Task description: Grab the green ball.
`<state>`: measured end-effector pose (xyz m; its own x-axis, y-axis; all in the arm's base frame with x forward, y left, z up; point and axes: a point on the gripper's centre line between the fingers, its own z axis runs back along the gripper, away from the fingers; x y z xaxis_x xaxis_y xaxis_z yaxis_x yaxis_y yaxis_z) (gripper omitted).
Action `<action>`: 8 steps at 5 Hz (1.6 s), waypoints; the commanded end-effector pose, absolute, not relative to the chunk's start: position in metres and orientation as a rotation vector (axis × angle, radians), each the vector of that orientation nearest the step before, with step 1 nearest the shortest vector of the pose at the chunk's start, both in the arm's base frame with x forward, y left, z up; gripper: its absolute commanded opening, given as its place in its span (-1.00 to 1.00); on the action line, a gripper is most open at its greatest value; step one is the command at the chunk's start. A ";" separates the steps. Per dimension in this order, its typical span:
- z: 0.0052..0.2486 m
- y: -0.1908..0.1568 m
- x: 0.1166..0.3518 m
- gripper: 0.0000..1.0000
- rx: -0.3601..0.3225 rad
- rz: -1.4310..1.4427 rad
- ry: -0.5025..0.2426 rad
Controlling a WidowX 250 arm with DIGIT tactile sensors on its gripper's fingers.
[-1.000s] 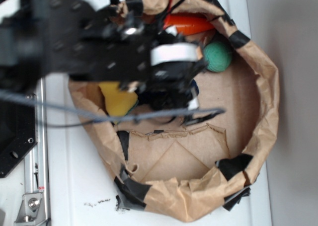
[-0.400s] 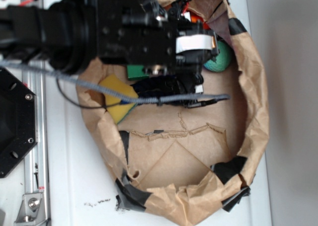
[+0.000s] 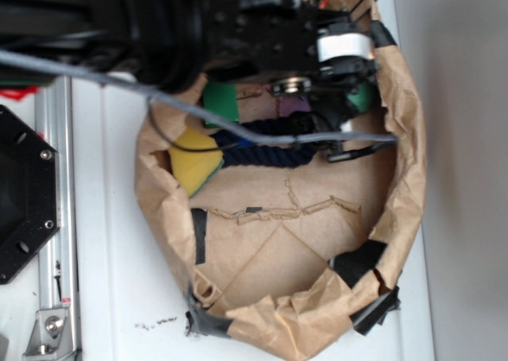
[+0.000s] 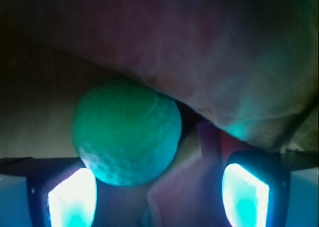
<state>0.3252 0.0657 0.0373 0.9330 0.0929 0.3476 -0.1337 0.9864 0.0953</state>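
One green ball (image 4: pixel 126 131) is seen, partly hidden in the exterior view. One paper bag (image 3: pixel 413 163) with a rolled rim is counted on the counter (image 3: pixel 111 297). Inside it, one yellow piece (image 3: pixel 195 159), one flat green block (image 3: pixel 221 102), one dark blue rope (image 3: pixel 266 153) and one small purple piece (image 3: pixel 295 105) are counted.

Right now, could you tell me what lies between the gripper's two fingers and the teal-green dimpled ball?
Nothing: in the wrist view the ball sits just ahead of the open gripper, nearer one finger, with no object between.
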 end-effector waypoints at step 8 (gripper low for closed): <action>0.126 -0.024 0.259 -1.00 -0.140 -0.080 -0.322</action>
